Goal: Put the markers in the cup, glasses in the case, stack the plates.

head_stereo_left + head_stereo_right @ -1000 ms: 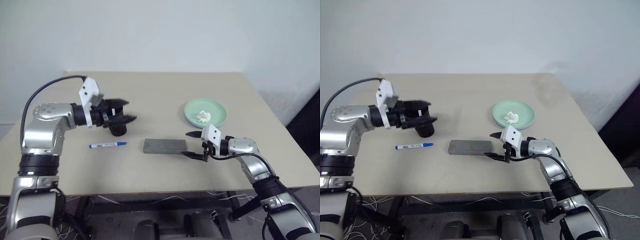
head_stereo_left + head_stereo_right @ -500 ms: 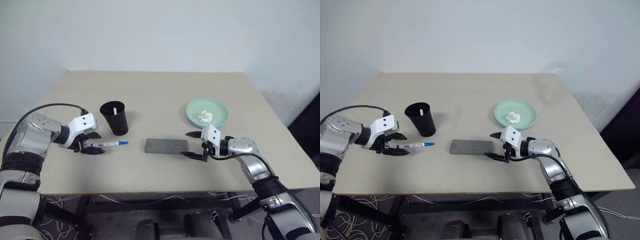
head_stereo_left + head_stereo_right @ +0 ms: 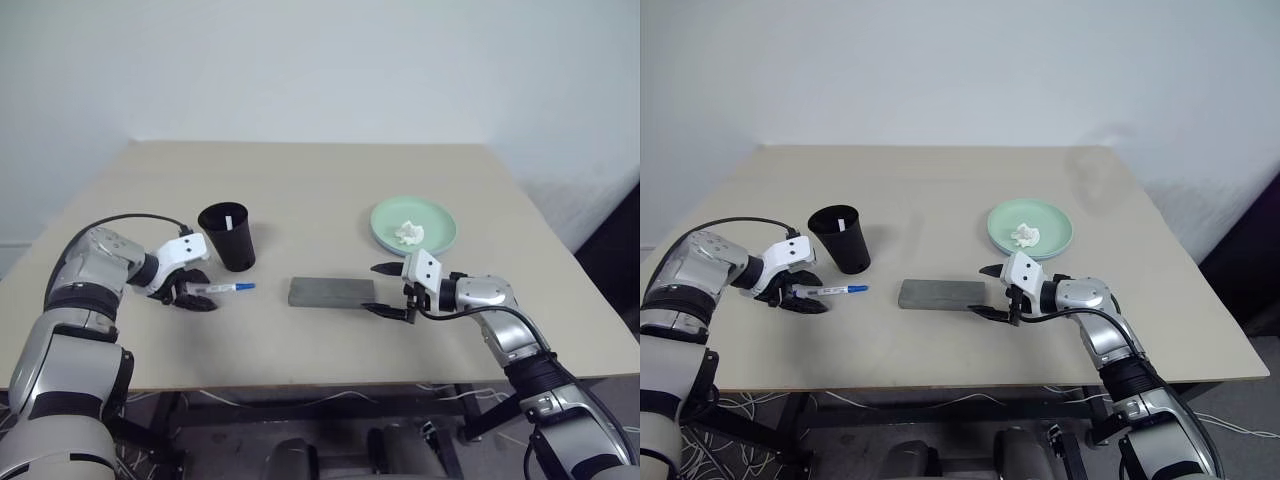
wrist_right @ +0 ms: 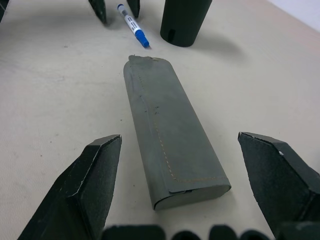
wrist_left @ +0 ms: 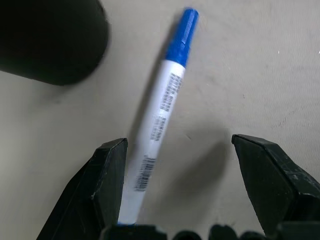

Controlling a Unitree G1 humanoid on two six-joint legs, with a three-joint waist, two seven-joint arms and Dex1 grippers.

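Left gripper (image 5: 175,185) jaws apart astride the blue-capped marker (image 5: 159,112) near the tabletop's left edge, poised for gripping; right gripper (image 4: 185,170) jaws apart facing the case (image 4: 167,145).

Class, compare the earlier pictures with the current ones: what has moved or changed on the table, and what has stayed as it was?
The left gripper came down from beside the cup to the table and now straddles the blue-capped marker, jaws open, nothing gripped yet. The marker lies where it was. The right gripper stayed open at the end of the case. The cup, with a marker inside, and the plates are unmoved.
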